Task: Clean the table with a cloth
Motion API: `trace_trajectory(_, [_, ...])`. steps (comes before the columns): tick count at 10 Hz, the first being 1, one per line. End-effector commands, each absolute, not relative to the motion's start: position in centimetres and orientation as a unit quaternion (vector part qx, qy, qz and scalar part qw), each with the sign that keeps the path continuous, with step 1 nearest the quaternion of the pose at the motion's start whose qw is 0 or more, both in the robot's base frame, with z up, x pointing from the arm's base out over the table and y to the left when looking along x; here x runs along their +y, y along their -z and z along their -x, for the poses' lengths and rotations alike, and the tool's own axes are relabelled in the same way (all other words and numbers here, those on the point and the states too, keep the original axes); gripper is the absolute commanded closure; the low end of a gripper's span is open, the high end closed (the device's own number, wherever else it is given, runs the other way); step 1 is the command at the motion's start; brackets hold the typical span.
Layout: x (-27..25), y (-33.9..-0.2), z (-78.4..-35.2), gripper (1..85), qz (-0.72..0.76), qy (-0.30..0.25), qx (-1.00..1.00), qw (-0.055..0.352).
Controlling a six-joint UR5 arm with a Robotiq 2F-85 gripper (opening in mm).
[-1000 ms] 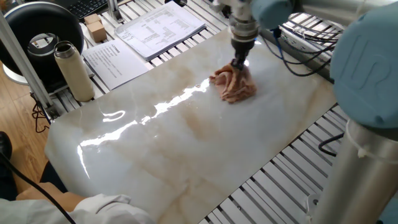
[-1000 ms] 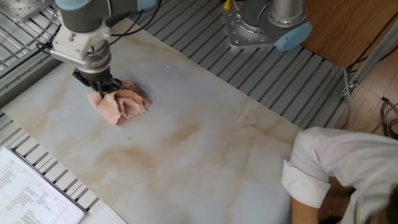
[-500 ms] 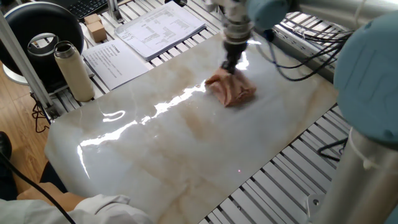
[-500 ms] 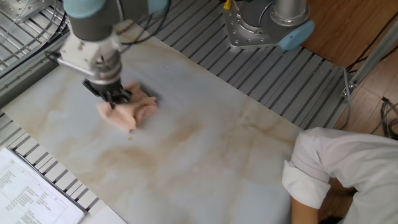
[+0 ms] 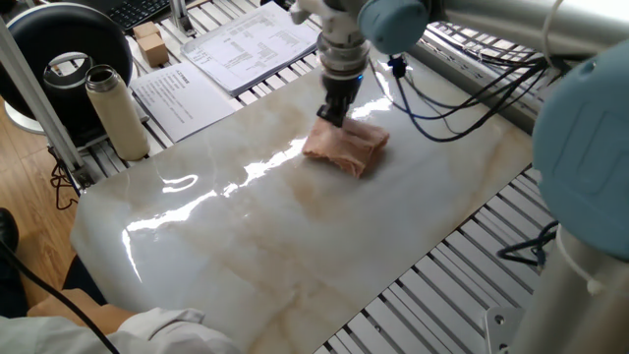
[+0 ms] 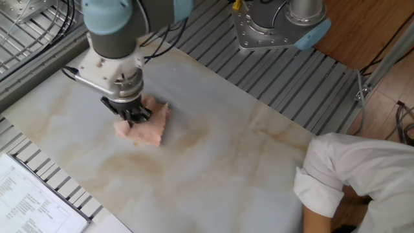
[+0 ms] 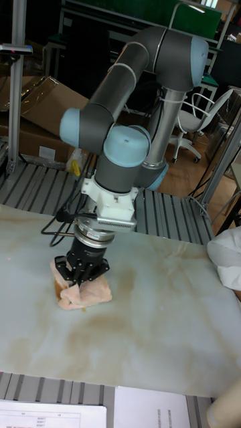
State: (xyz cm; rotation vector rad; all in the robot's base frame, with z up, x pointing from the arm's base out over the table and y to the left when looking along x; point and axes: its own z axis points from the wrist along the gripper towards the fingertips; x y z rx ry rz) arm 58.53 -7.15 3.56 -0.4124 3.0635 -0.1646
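Observation:
The cloth (image 5: 346, 149) (image 6: 147, 128) (image 7: 86, 293) is a crumpled pinkish-beige towel lying on the cream marble table (image 5: 295, 246) (image 6: 213, 162) (image 7: 147, 334). My gripper (image 5: 333, 114) (image 6: 133, 115) (image 7: 80, 273) points straight down and is shut on the cloth's edge, holding it a little above the table. In one fixed view the cloth sits in the far half of the table. In the other fixed view it lies toward the left. Faint beige smears run across the middle of the table.
White printed paper sheets (image 5: 211, 59) (image 6: 32, 200), a cream bottle (image 5: 116, 110) and a small cardboard box (image 5: 150, 43) stand on the ribbed frame beside the table. A person's white sleeve (image 5: 147, 329) (image 6: 349, 175) (image 7: 224, 251) reaches over the table's edge. The arm base (image 6: 278, 22) is mounted nearby.
My gripper has dragged the cloth along the table, leftward in one fixed view and rightward toward the centre in the other, and the cloth has flattened somewhat.

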Motion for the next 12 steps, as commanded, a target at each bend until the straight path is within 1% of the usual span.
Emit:
trace_trajectory(1, [-10.5,-4.9,-57.4,84.3,0.169,0.047,0.984,0.011])
trace_trajectory(4, [-8.6,-4.8,-57.8,84.3,0.191,0.014,0.981,0.023])
trace_trajectory(5, [-8.1,-4.7,-58.4,84.3,0.18,0.024,0.983,0.023])
trace_trajectory(7, [-3.4,-5.2,-59.4,84.3,0.153,0.026,0.988,0.016])
trace_trajectory(8, [-1.9,-5.6,-59.6,84.3,0.148,0.026,0.989,0.014])
trace_trajectory(10, [-1.4,-6.4,-59.4,84.3,0.15,0.035,0.988,0.01])
trace_trajectory(12, [-2.1,-7.8,-58.0,84.3,0.15,0.042,0.988,0.005])
